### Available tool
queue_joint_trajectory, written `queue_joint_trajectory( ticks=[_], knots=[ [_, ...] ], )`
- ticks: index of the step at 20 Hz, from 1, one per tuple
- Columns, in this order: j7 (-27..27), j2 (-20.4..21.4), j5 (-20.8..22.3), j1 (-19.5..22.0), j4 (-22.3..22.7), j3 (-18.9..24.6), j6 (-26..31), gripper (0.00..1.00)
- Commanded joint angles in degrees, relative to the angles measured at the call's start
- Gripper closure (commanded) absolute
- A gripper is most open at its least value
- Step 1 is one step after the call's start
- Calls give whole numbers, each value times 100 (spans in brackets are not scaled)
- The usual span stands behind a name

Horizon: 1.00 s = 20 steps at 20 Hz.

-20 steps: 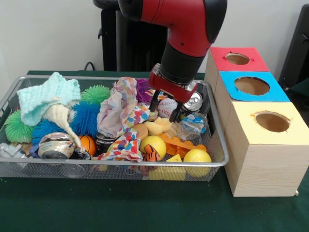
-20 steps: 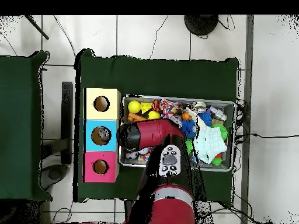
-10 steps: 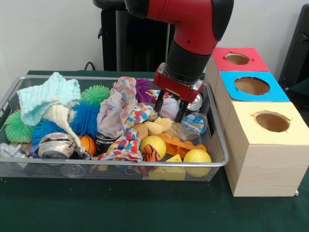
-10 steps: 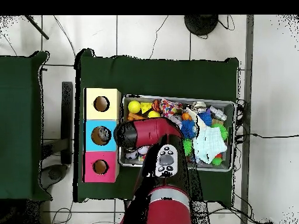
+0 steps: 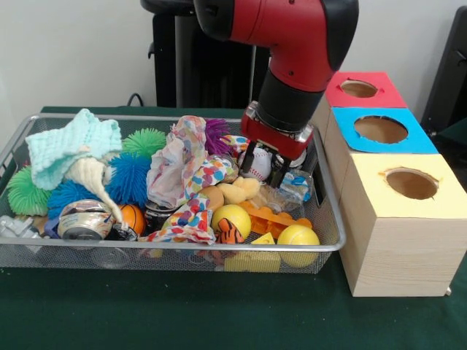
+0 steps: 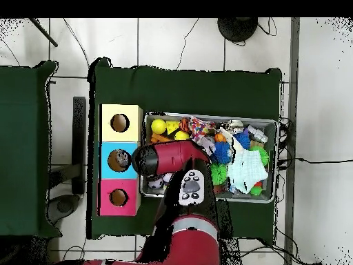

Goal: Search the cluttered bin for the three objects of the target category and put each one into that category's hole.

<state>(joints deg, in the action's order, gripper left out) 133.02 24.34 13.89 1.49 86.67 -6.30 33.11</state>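
Front view showed the tabletop [image 5: 109, 313], draped in green cloth, carrying the wire bin [image 5: 29, 251] and, just beside its right end, three wooden boxes with yellow [image 5: 365, 186], blue [image 5: 346, 117] and red [image 5: 332, 80] tops, each with a round hole. Over the bin's far right corner hung the red arm [image 5: 292, 36]. Its gripper [image 5: 267, 169] had dark fingers [image 5: 249, 162] spread apart on either side of the white baseball [image 5: 258, 165], which lay behind them, seemingly not yet clamped. Being round, the ball offered no long axis to line up on. Two yellow balls [image 5: 231, 217] sat nearer the front rim, well apart from the fingers. Which category was wanted could not be read; balls are a guess. Overhead view hid the gripper and part of the baseball under the arm.
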Motion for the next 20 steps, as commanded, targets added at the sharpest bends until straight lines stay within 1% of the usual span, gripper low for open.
queue_joint_trajectory(
  ticks=[1,5,11,14,18,20],
  knots=[
    [827,-557,-249,-122,-170,318,-424,0],
    [928,-761,-285,-195,-183,264,-685,0],
    [987,-895,-398,-301,-218,179,-773,0],
    [973,-912,-465,-312,-214,179,-801,0],
    [948,-892,-527,-254,-138,245,-989,0],
    [848,-802,-537,-218,-142,267,-861,0]
  ],
)
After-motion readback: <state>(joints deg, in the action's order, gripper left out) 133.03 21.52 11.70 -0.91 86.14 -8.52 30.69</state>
